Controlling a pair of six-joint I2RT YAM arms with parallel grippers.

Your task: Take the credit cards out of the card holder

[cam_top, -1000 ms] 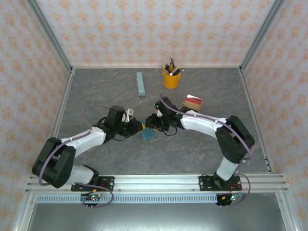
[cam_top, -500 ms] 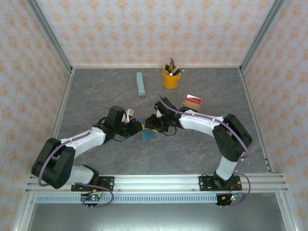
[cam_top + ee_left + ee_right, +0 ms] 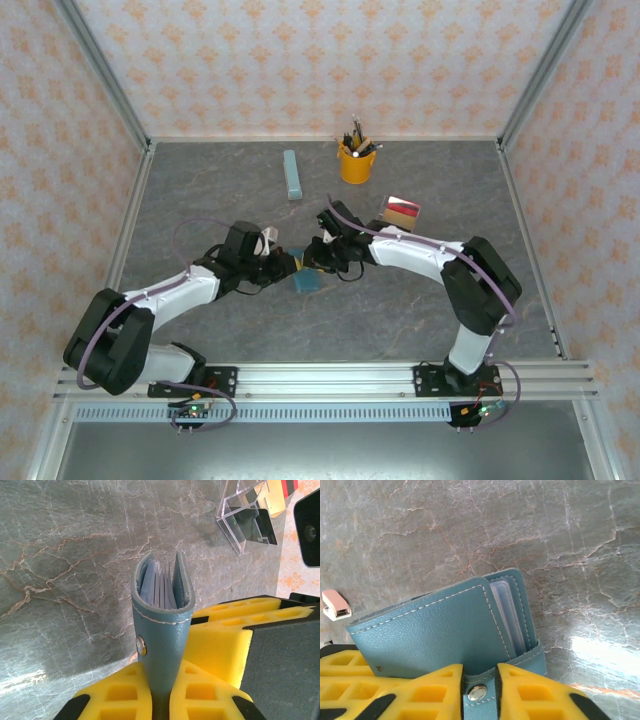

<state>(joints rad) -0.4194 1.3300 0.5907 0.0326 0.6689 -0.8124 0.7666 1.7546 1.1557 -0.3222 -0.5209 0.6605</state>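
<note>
Your left fingers (image 3: 162,682), ribbed yellow foam, are clamped on the card holder (image 3: 161,625). It is a stitched teal leather fold standing edge-up at mid-frame, with pale pocket leaves inside. Your right fingers (image 3: 479,674) are part open around its snap strap (image 3: 479,694) at the bottom edge. From above, it is held mid-frame above the grey marbled table (image 3: 200,190). Tan and red credit cards (image 3: 402,211) lie to the upper right.

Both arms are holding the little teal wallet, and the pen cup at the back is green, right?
The pen cup is yellow, not green, as the top external view shows. Only the left gripper holds the teal card holder.
</note>
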